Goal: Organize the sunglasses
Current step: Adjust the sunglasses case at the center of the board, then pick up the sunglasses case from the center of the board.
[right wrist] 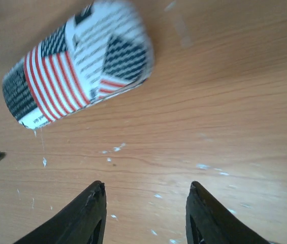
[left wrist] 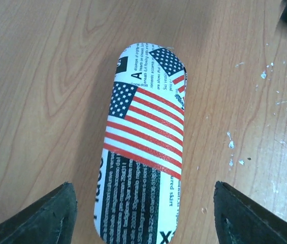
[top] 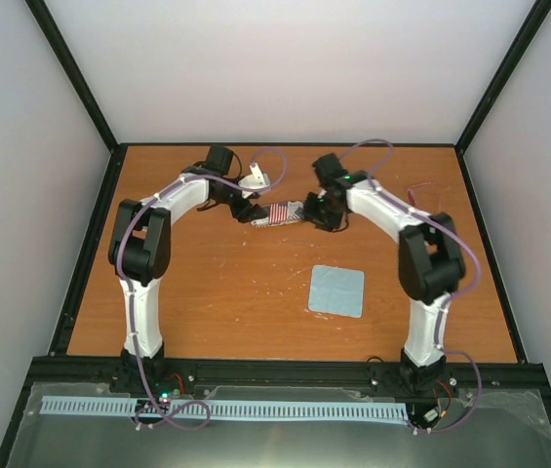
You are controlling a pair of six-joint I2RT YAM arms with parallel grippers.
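Note:
A closed glasses case [top: 280,213] printed with an American flag and newsprint lies flat on the wooden table at the middle back. Red-framed sunglasses show in part at the back right, behind my right arm. My left gripper [top: 253,213] is open; in the left wrist view [left wrist: 143,203] its jaws stand either side of the case's near end [left wrist: 143,152], with a gap on both sides. My right gripper [top: 320,211] is open and empty; in the right wrist view [right wrist: 147,190] it hangs over bare wood, with the case [right wrist: 77,63] ahead and to the left.
A square blue-grey cloth [top: 336,291] lies flat on the table [top: 207,292] at the front right of centre. A small white piece [top: 255,178] shows behind the left wrist; I cannot tell what it is. White specks dot the wood.

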